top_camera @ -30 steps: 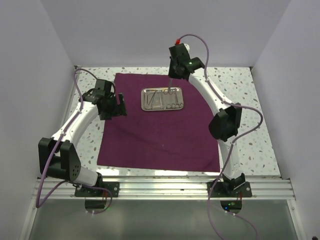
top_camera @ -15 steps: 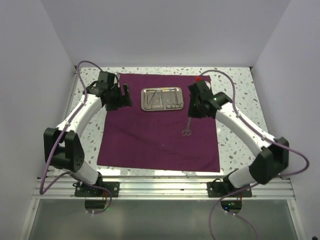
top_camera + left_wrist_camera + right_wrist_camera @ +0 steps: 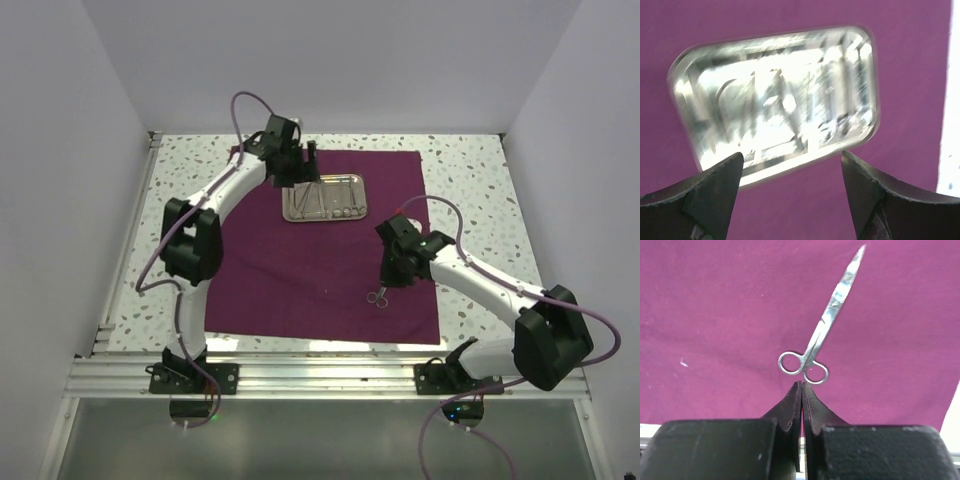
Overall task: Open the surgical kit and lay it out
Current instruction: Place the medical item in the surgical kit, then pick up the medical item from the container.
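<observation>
The surgical kit's maroon cloth point(image 3: 300, 270) lies spread flat on the table. Its steel tray point(image 3: 290, 214) sits at the cloth's far middle with thin silver instruments point(image 3: 325, 200) inside. My left gripper point(image 3: 300, 178) hovers over the tray's far-left end, open, with nothing between its fingers. In the left wrist view the blurred tray point(image 3: 790, 169) fills the space ahead of the left gripper point(image 3: 791, 157). Silver scissors point(image 3: 377, 296) lie on the cloth's near right. My right gripper point(image 3: 388, 275) is right behind their rings, shut and empty. In the right wrist view the scissors point(image 3: 827, 322) point away from the right gripper point(image 3: 802, 384).
The speckled tabletop point(image 3: 470, 170) shows around the cloth, boxed in by white walls on three sides. An aluminium rail point(image 3: 320, 375) with both arm bases runs along the near edge. The cloth's near-right corner lies close to the right arm's base.
My left arm swung from the cloth's left edge over to the tray. My right arm carried the scissors from the tray to the cloth's near right; they now lie there and its jaws have shut.
</observation>
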